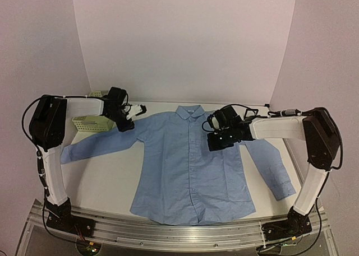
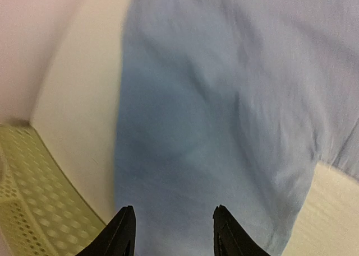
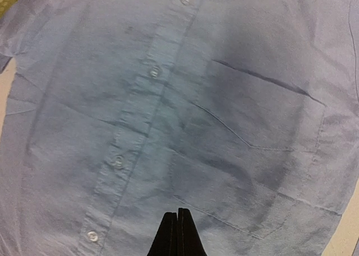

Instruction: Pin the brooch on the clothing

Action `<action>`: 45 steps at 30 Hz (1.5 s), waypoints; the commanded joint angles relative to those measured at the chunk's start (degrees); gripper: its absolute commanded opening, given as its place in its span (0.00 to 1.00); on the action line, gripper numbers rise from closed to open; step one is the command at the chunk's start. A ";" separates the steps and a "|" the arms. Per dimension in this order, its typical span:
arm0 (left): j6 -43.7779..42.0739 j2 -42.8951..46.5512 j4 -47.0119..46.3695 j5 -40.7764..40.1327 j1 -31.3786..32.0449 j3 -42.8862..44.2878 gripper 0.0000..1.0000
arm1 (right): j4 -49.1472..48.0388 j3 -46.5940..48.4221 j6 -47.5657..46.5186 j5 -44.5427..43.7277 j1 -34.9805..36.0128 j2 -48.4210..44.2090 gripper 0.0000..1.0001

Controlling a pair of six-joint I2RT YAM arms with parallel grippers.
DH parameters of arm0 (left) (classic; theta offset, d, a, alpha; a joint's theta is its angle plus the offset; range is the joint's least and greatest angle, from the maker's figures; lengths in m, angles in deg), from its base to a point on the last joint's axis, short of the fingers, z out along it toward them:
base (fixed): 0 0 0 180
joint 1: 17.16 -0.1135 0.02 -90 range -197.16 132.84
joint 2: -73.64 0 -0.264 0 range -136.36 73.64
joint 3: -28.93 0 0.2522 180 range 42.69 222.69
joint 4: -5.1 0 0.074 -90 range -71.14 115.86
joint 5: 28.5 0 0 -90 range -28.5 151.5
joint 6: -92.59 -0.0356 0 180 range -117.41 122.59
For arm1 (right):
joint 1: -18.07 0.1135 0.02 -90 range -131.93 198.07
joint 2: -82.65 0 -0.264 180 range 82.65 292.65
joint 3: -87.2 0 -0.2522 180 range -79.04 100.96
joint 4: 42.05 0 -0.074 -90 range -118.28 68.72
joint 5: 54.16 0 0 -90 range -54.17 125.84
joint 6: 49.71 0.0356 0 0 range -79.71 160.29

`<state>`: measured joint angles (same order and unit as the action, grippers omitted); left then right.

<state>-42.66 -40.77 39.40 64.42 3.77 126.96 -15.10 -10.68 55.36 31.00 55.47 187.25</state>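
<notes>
The light blue shirt [image 1: 190, 166] lies flat and face up on the table, collar to the far side. My left gripper [image 1: 132, 116] hovers over the shirt's right shoulder and sleeve [image 2: 213, 127]; it is open and empty [image 2: 174, 233]. My right gripper [image 1: 219, 139] hangs over the chest, just above the chest pocket [image 3: 263, 172] and beside the button placket [image 3: 151, 77]. Its fingers [image 3: 178, 233] are pressed together with nothing showing between them. The brooch is not visible in any view.
A pale green perforated basket [image 1: 87, 122] stands at the back left beside the sleeve, and it also shows in the left wrist view [image 2: 28, 200]. White walls close in the back and both sides. The shirt's left sleeve [image 1: 275, 169] runs toward the right table edge.
</notes>
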 commanded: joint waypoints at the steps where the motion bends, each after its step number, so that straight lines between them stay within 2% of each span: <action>1: -3.62 1.11 0.85 -4.63 -2.71 -4.80 0.46 | 1.92 -2.43 4.84 -2.87 -2.47 2.07 0.00; 5: -4.85 -1.03 -0.26 -7.45 -5.21 -6.74 0.44 | 2.28 -5.00 5.65 -2.53 -3.96 3.56 0.00; 15: -10.51 -4.76 -7.25 -10.96 -5.55 -14.14 0.44 | 3.80 -11.17 6.87 -2.29 -8.32 2.23 0.00; 23: -12.84 -7.30 -10.56 -11.30 -6.12 -13.12 0.44 | 4.66 -12.38 4.57 -0.95 -10.31 1.71 0.00; 34: -11.55 -4.48 -7.56 -7.36 -5.91 -12.04 0.49 | 5.10 -7.79 4.65 4.35 -10.03 3.37 0.00; 40: -8.41 1.91 0.86 -0.32 -5.19 -8.27 0.52 | 5.71 -4.93 3.41 4.33 -10.04 2.36 0.00; 45: -6.66 8.24 6.87 1.17 -6.85 -6.69 0.52 | 6.87 -0.28 3.14 4.37 -10.04 1.60 0.00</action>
<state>-51.61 -40.54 38.03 61.45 -1.85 117.34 -9.79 -16.05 59.39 34.39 45.23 189.34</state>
